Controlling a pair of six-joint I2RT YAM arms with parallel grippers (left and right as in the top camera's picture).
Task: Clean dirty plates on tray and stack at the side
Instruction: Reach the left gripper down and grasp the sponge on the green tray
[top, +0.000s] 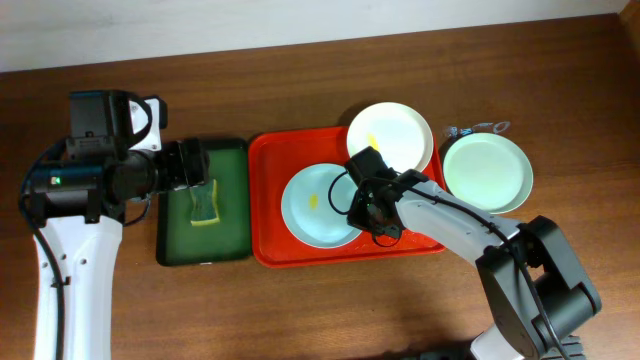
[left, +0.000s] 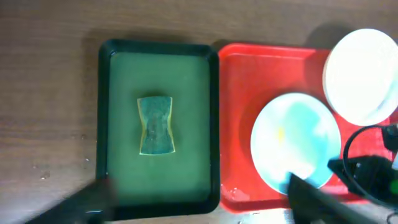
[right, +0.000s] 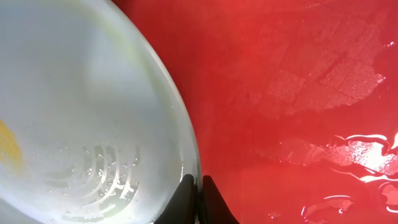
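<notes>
The red tray (top: 270, 190) holds a pale blue plate (top: 315, 205) with a yellow smear. A cream-white plate (top: 392, 133) with a yellow smear rests over the tray's far right corner. A pale green plate (top: 487, 172) lies on the table to the right of the tray. My right gripper (top: 358, 207) is shut on the pale blue plate's right rim; the right wrist view shows the fingers (right: 199, 185) pinching the rim of the plate (right: 81, 106) above the tray floor (right: 298, 93). My left gripper (top: 196, 163) is open and empty above the dark green tray, its fingers (left: 196, 211) spread wide.
A dark green tray (top: 236, 160) with a green-and-yellow sponge (top: 205, 205) lies left of the red tray, also in the left wrist view (left: 155, 124). A small clear wrapper (top: 475, 128) lies behind the green plate. The red tray's floor is wet.
</notes>
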